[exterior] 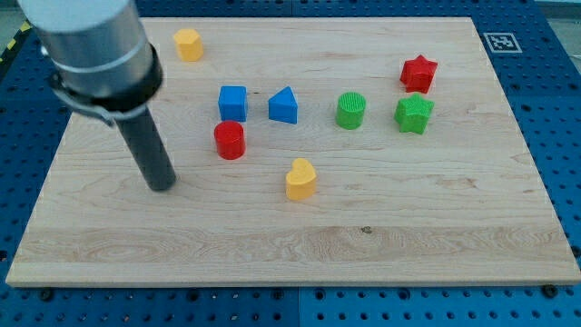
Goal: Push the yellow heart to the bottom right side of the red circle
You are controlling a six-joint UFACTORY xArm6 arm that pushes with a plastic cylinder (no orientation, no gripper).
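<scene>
The yellow heart (pixel 300 179) lies on the wooden board (pixel 300 263), below and to the right of the red circle (pixel 230 140), with a gap between them. My tip (pixel 162 187) rests on the board to the left of both, below and left of the red circle and about level with the yellow heart. It touches no block.
A blue cube (pixel 232 103) sits just above the red circle, with a blue triangle (pixel 283 105) to its right. A green circle (pixel 350 110), a green star (pixel 414 113) and a red star (pixel 418 73) stand further right. A yellow block (pixel 188 44) is at the top left.
</scene>
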